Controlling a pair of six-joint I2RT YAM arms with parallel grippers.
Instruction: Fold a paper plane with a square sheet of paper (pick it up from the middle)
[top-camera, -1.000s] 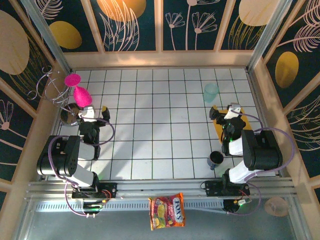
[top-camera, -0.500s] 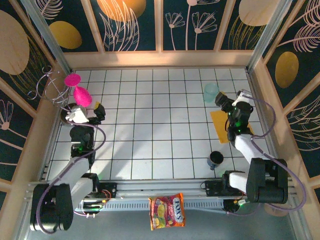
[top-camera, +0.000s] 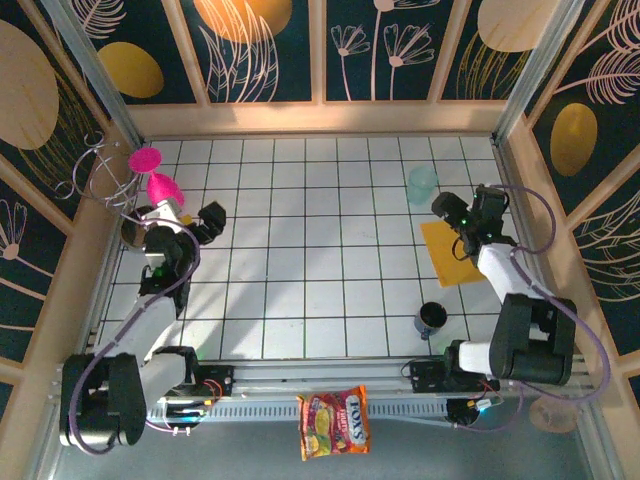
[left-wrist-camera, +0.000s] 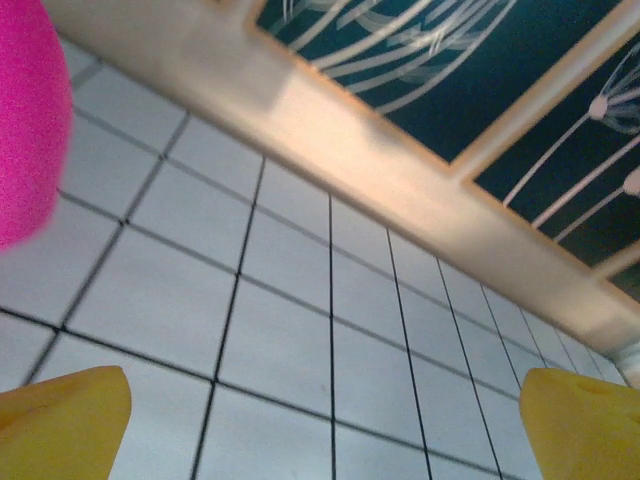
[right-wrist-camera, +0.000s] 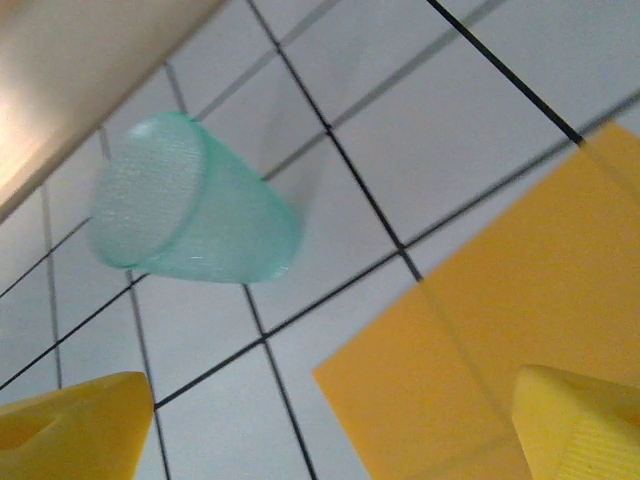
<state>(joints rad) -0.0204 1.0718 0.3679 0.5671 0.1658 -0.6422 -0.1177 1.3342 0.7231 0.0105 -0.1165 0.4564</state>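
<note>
The square sheet of paper (top-camera: 450, 262) lies flat on the white tiles at the right side, orange-yellow, with faint crease lines showing in the right wrist view (right-wrist-camera: 500, 330). My right gripper (top-camera: 447, 210) hovers just beyond the sheet's far edge, open; in its wrist view (right-wrist-camera: 330, 430) the sheet's corner sits between the yellow fingertips (right-wrist-camera: 575, 425) and nothing is held. My left gripper (top-camera: 208, 220) is at the far left, open over bare tiles (left-wrist-camera: 325, 430), with its yellow fingertips (left-wrist-camera: 60, 425) wide apart.
A teal cup (top-camera: 422, 184) stands just behind the paper, near the right gripper (right-wrist-camera: 190, 205). A dark cup (top-camera: 432, 318) sits in front of the paper. Pink objects (top-camera: 160, 186) and a metal bowl (top-camera: 135, 230) crowd the left gripper. A snack packet (top-camera: 334, 422) lies below the table edge.
Both arms have unfolded and stretched out. The right gripper has stayed at the sheet's far edge near the teal cup. The left gripper has shifted right and slightly back.
</note>
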